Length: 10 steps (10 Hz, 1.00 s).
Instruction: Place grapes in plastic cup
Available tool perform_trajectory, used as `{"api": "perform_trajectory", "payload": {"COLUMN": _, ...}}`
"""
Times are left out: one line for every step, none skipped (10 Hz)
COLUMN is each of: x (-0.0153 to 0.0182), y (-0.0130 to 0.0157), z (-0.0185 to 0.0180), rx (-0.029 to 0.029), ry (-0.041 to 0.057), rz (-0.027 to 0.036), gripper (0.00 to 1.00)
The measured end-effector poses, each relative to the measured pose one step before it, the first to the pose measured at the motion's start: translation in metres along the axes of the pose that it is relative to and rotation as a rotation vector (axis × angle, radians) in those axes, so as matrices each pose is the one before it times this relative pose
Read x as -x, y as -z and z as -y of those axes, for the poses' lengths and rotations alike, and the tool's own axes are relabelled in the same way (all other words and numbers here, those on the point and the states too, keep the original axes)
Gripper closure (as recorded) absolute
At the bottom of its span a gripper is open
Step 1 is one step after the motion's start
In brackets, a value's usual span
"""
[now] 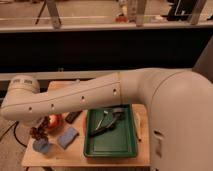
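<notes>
The arm (85, 97) reaches from the right across the table (100, 157) toward its left edge, and it hides the gripper, which must be somewhere near that edge. The cup (41, 146) stands near the front left corner. The grapes (38, 132) are just behind the cup, close to the left edge. The bowl (54, 120) is behind them, a little to the right. The block (67, 137) lies right of the cup. The tray (111, 131) takes the middle of the table, with tools (107, 120) inside it.
</notes>
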<state>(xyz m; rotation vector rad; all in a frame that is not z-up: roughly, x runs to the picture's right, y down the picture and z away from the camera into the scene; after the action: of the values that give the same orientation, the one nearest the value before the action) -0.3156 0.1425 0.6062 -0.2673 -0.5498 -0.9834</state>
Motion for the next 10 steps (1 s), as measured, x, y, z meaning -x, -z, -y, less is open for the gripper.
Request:
{"api": "perform_trajectory", "payload": {"x": 0.00116, "y": -0.00063, "z": 0.0004, "rx": 0.00223, "ry": 0.00188, "rz": -0.00106, "gripper": 1.0}}
{"api": "perform_trajectory", "payload": {"x": 0.00047, "y": -0.00145, "z": 0.00008, "rx": 0.00259, "ry": -0.00053, "rz": 0.00075, "gripper": 1.0}}
{"api": "perform_trajectory", "payload": {"x": 0.00037, "y": -0.00117, "z": 0.00057, "rx": 0.00104, "ry": 0.001, "rz": -0.00025, "gripper": 1.0}}
{"api": "perform_trajectory", "payload": {"x": 0.00083, "y": -0.00065, "z": 0.00073, "rx": 0.00045, "ry": 0.00192, "rz": 0.00027, "gripper": 1.0}}
{"api": "perform_trajectory", "payload": {"x": 0.0012, "y": -0.0014, "z": 0.00094, "rx": 0.00077, "ry": 0.00287, "rz": 0.00011, "gripper": 1.0}}
{"api": "perform_trajectory", "payload": {"x": -0.00014, "y": -0.00088, "z": 0.00046, "rx": -0.00012, "ry": -0.00004, "rz": -0.00132, "gripper": 1.0}}
{"api": "perform_trajectory", "payload": {"x": 0.00099, "y": -0.00191, "z": 0.00123, "rx": -0.00139, "ry": 0.00376, "rz": 0.0003, "gripper": 1.0}}
{"api": "perform_trajectory", "payload": {"x": 0.00122, "y": -0.0014, "z": 0.00136, "rx": -0.00121, "ry": 0.00351, "rz": 0.00136, "gripper": 1.0}}
{"api": "perform_trajectory", "payload": {"x": 0.00139, "y": -0.0017, "z": 0.00143, "rx": -0.00143, "ry": 0.00402, "rz": 0.00198, "gripper": 1.0}}
{"api": "perform_trajectory", "payload": {"x": 0.00086, "y": -0.00139, "z": 0.00125, "rx": -0.00218, "ry": 0.00512, "rz": 0.00102, "gripper": 1.0}}
